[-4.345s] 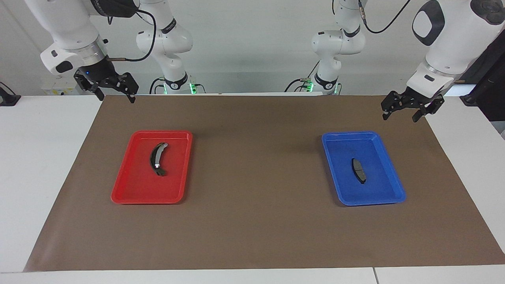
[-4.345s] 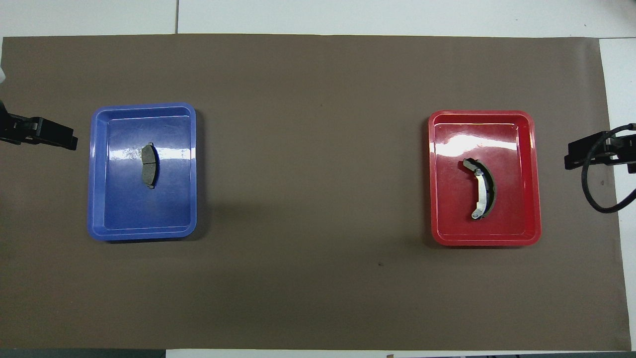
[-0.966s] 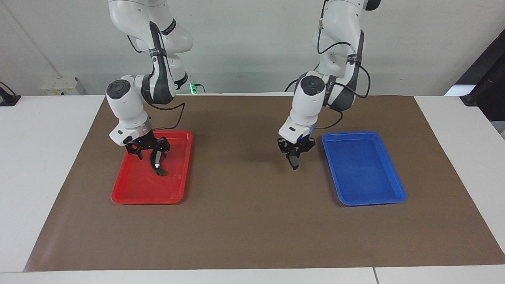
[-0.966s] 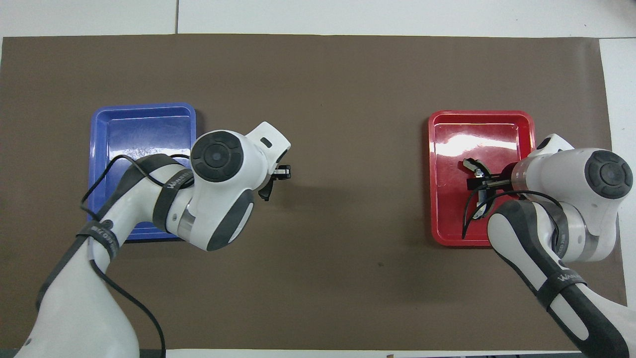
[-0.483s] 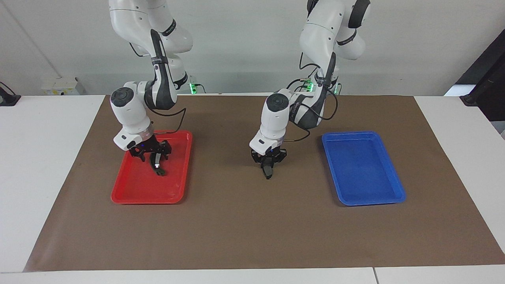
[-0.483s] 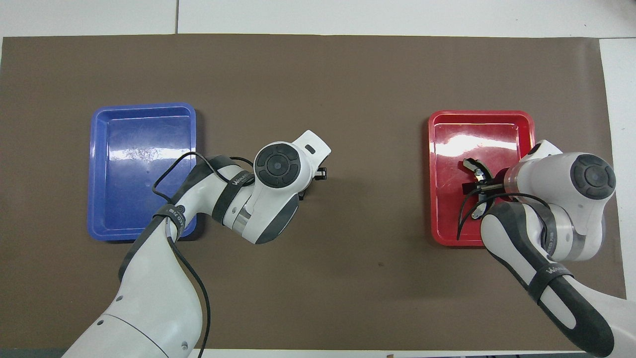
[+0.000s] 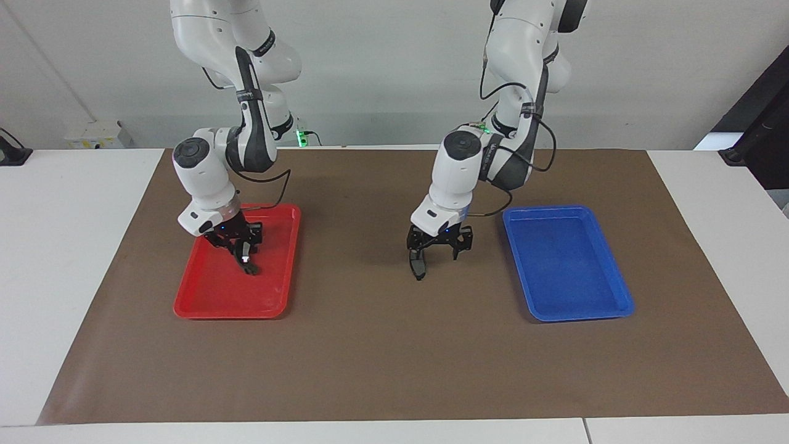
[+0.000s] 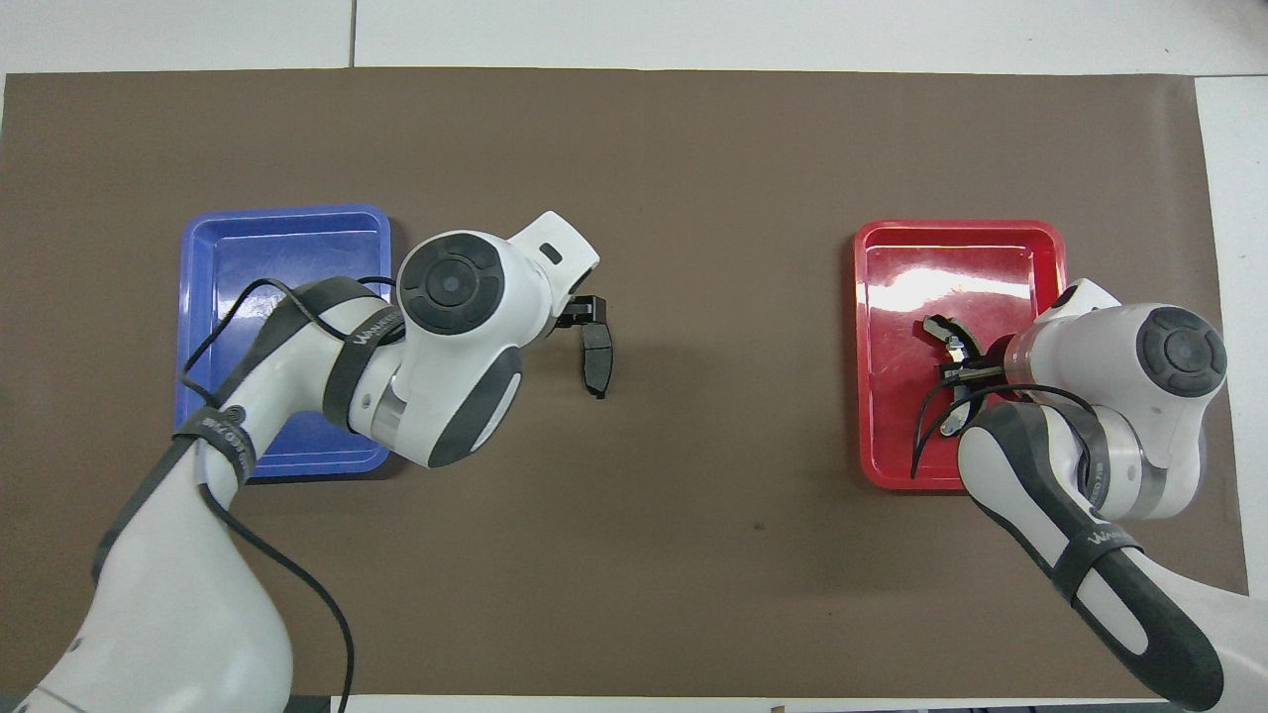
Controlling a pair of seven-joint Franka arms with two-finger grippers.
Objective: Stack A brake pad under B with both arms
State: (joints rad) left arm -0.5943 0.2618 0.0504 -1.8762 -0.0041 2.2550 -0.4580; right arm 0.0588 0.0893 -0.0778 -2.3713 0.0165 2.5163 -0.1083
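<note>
Facing view: brown mat (image 7: 394,345) bears blue tray (image 7: 607,296) and red tray (image 7: 203,302). Left gripper (image 7: 439,250) spread wide, holding nothing, over short pad (image 7: 419,267) on mat between trays. Right gripper (image 7: 237,246) closing on curved piece (image 7: 248,264) in red tray.

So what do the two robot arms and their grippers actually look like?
Both are glossy white jointed arms with dark grey joint bands and round dark caps. Black cables loop loosely along each forearm. The left gripper and right gripper are small, black and skeletal, with thin fingers and a tiny blue light.

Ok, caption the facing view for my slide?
Left gripper open over the brake pad on the mat; right gripper down on B.
</note>
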